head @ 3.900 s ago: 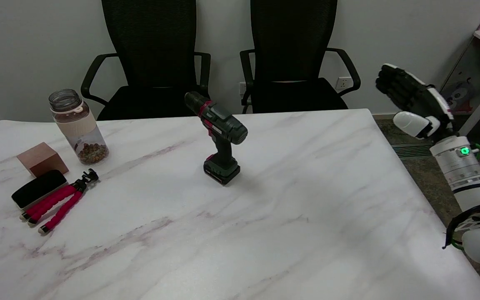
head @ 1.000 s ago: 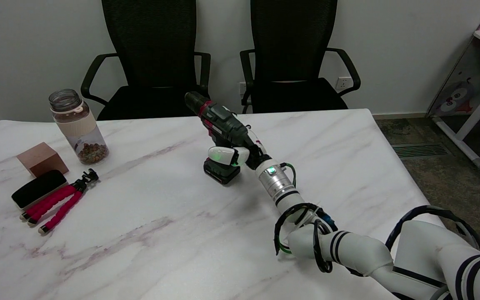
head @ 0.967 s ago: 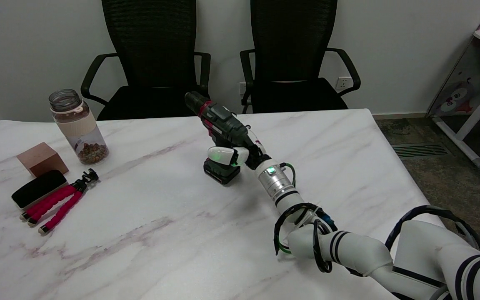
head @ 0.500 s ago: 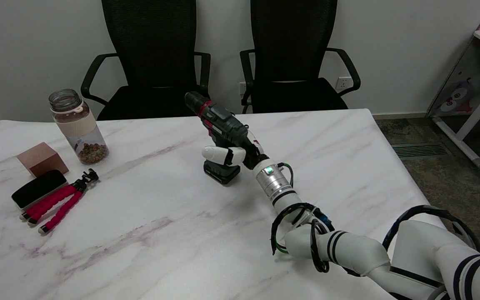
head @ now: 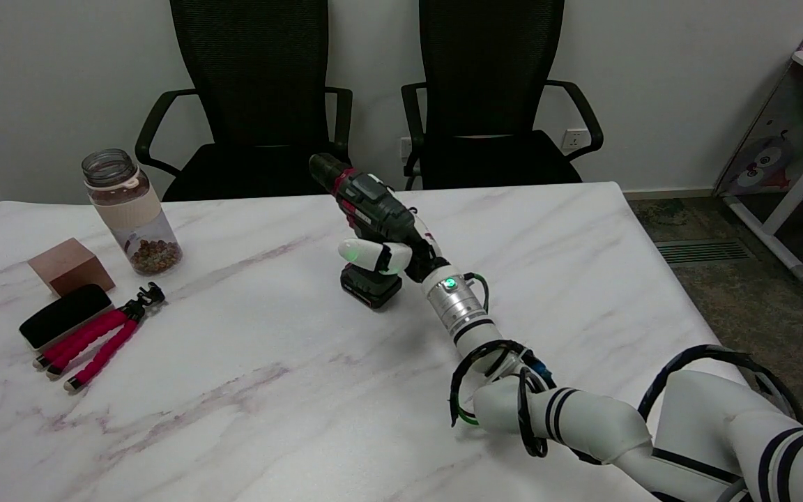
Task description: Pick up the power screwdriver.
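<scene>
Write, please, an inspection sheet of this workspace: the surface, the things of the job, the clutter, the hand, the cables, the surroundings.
Surface: white marble-pattern table, no spills seen.
Job's things: power screwdriver upright on its battery base, mid-table.
Clutter: jar, wooden block, black case and red-legged tripod, all at the left.
Hand: right hand wrapped around the screwdriver's grip; base looks still on the table.
Cables: black and green loops around the right arm's wrist.
Surroundings: two black chairs behind the table, wall socket.
</scene>
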Available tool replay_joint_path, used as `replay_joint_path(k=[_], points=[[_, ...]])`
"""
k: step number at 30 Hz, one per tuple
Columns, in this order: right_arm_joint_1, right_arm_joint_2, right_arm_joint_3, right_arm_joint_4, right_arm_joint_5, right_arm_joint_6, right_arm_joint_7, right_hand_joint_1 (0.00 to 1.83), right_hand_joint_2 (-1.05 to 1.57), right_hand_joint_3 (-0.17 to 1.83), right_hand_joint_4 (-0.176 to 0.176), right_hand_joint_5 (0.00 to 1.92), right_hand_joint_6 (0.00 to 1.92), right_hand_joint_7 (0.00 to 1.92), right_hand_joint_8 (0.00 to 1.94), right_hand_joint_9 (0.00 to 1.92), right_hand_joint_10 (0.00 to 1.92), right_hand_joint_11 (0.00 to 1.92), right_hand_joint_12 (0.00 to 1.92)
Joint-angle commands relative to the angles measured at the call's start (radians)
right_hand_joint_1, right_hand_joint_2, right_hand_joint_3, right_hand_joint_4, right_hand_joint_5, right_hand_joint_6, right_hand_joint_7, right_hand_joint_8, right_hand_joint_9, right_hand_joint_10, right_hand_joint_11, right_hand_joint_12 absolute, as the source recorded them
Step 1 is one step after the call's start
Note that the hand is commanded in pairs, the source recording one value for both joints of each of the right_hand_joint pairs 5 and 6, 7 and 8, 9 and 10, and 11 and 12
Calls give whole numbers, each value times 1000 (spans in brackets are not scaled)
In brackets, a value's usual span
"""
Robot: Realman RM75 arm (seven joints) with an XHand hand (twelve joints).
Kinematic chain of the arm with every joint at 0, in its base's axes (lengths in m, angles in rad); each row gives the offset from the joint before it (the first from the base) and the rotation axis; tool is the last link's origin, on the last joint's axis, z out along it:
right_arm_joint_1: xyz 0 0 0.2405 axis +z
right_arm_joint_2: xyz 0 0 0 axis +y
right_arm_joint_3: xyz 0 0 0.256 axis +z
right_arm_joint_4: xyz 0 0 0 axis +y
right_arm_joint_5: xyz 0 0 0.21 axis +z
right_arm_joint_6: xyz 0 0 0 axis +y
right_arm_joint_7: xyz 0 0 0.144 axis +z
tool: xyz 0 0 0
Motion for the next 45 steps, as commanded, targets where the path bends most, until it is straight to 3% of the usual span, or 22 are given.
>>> replay_joint_path(k=[1,5,21,28,36,45], points=[[-18,4,3,-49,43,7,35,914,-137,755,67,0,0,0,0,416,416,262,262],[-21,6,-2,-54,43,15,105,915,-151,794,68,0,0,0,0,417,417,259,259],[-28,7,-5,-37,43,2,107,918,-90,729,71,0,0,0,0,431,431,276,276],[-35,7,-5,-37,43,-7,107,963,2,705,67,0,0,0,0,502,502,372,372],[-34,7,-5,-40,43,-30,107,1044,186,834,63,0,0,0,0,1041,1041,566,566],[-28,7,-5,-38,43,-49,107,1075,313,1038,70,64,64,64,64,1200,1200,755,755]])
